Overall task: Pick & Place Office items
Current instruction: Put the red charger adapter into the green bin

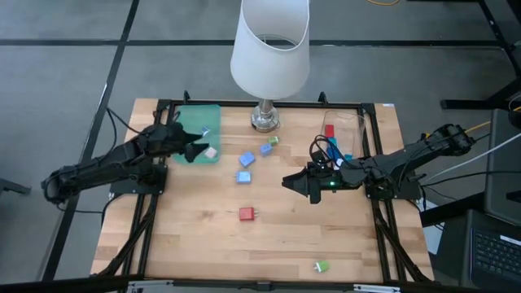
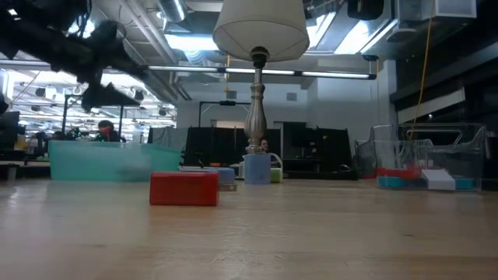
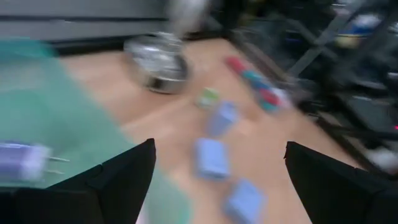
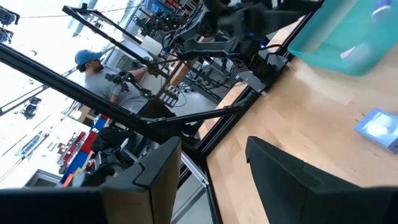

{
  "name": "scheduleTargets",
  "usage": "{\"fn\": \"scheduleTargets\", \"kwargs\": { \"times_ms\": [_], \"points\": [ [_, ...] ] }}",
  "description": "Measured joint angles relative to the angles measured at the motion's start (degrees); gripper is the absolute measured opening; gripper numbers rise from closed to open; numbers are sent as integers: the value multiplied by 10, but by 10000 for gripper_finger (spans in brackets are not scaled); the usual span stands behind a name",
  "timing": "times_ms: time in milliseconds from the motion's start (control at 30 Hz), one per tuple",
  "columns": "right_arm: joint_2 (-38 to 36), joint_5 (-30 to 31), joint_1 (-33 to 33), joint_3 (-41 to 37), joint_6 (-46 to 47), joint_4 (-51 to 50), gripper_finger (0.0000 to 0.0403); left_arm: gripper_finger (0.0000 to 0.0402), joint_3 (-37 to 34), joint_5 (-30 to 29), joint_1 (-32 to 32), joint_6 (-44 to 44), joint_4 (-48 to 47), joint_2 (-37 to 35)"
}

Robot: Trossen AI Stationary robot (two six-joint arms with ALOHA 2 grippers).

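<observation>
Overhead, the left gripper [image 1: 198, 151] hangs at the near edge of the green tray [image 1: 189, 114], fingers spread wide, nothing between them. A white piece [image 1: 211, 152] lies just beside its tips at the tray's edge, and a pale blue piece [image 1: 206, 130] sits inside the tray.

The right gripper [image 1: 295, 182] hovers over bare wood right of centre, jaws apart and empty. The clear bin [image 1: 356, 124] stands behind it, holding a red piece [image 1: 330, 130].

Loose on the table: three blue pieces [image 1: 244, 177] in a diagonal run between tray and lamp base [image 1: 264, 119], a small green one [image 1: 274, 140] at its far end, a red piece [image 1: 246, 214] toward the front, well apart from both grippers, and a green piece [image 1: 321, 266] near the front edge.

The low view alone shows the red piece [image 2: 184, 188] lying flat, long axis across the picture. The left wrist view alone shows the tray piece [image 3: 25, 160] with two metal prongs, long axis along the prongs, pointing toward the blue pieces [image 3: 212, 157]. The right wrist view alone shows a person in a blue cap [image 4: 99, 65] beyond the table.
</observation>
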Motion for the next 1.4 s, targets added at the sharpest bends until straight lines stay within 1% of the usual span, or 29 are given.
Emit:
{"fn": "scheduleTargets", "kwargs": {
  "times_ms": [67, 200, 367, 433, 600, 733, 867, 1000, 1100, 1200, 1400],
  "points": [
    [0, 0, 0, 0, -6, 0, 192, 342, 11, 28, -18, -13, 0, 8],
    [0, 5, 0, 0, -10, 0, 192, 328, 43, 60, -71, -23, -19, 38],
    [0, 7, -1, 0, -12, 0, 192, 322, 89, 52, -170, -13, -30, 111],
    [0, 7, -1, 0, -12, -1, 192, 322, 111, 37, -214, -9, -30, 150],
    [0, 7, -1, 0, -14, -1, 192, 322, 183, -34, -330, 26, -34, 266],
    [0, 7, -1, 0, -16, -1, 192, 322, 253, -102, -424, 70, -56, 386],
    [0, 4, -1, 0, -25, -1, 192, 322, 336, -152, -492, 86, -120, 517],
    [0, -10, -1, 0, -27, -1, 192, 322, 412, -162, -526, 75, -137, 627],
    [0, -22, -1, 0, -32, -1, 192, 322, 459, -159, -531, 64, -138, 694],
    [0, -39, 0, 0, -39, -1, 192, 322, 496, -149, -527, 43, -140, 749],
    [0, -70, 0, 0, -45, -2, 192, 322, 558, -143, -515, 17, -200, 831]
  ]
}}
